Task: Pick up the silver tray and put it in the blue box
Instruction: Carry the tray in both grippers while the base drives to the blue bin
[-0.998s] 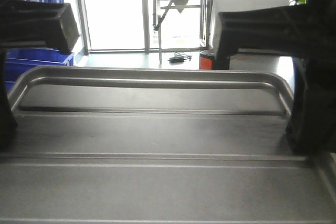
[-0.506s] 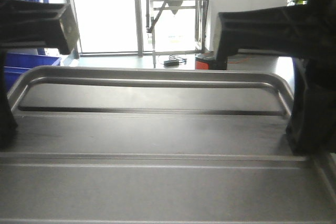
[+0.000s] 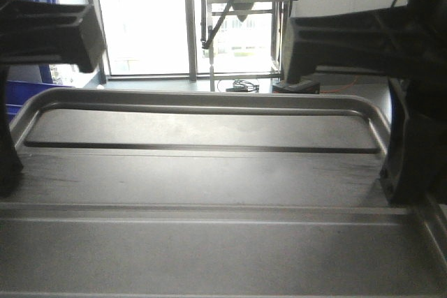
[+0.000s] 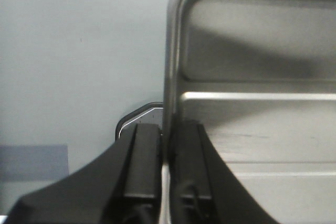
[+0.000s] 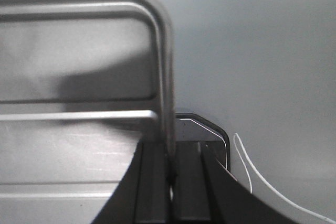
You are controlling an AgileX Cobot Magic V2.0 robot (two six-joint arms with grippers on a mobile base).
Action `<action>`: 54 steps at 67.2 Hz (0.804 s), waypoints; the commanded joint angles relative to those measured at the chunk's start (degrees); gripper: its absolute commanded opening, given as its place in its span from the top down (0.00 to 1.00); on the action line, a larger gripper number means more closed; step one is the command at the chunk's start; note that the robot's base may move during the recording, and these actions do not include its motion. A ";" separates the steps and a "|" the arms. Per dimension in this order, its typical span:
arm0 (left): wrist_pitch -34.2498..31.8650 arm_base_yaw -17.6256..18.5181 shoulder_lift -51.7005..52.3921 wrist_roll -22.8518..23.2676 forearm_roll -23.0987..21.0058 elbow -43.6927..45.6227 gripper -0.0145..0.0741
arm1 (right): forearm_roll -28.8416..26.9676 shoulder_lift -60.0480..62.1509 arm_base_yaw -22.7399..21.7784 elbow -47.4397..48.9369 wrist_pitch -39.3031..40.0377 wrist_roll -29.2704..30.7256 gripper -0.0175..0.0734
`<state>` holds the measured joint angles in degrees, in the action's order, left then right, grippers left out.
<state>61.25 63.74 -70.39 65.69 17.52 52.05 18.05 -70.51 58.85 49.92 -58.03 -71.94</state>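
You are mid-carry, the left gripper [image 4: 167, 150] and right gripper [image 5: 170, 161] with jaws clamped on opposite rims of the silver tray [image 3: 209, 172], apparently aloft, so next carry it level to the blue box [image 3: 28, 95].

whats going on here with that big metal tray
The two-arm robot holds the silver tray by its two ends. The left gripper is shut on the left rim and the right gripper on the right rim, with the tray roughly level. Blue crates show at the front view's far left; the tray is not in one.
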 commanded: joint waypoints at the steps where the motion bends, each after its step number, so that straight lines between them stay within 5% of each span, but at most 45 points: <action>1: -2.99 0.62 1.34 0.10 -0.08 1.64 0.83 | 1.33 1.54 0.12 1.66 3.53 -0.28 0.74; 54: -2.94 0.62 1.34 0.10 -0.03 1.64 0.83 | 1.52 1.54 0.12 1.66 3.06 -0.28 0.74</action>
<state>61.15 63.74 -70.39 65.69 17.48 52.05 18.05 -70.51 58.85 49.92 -58.03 -71.94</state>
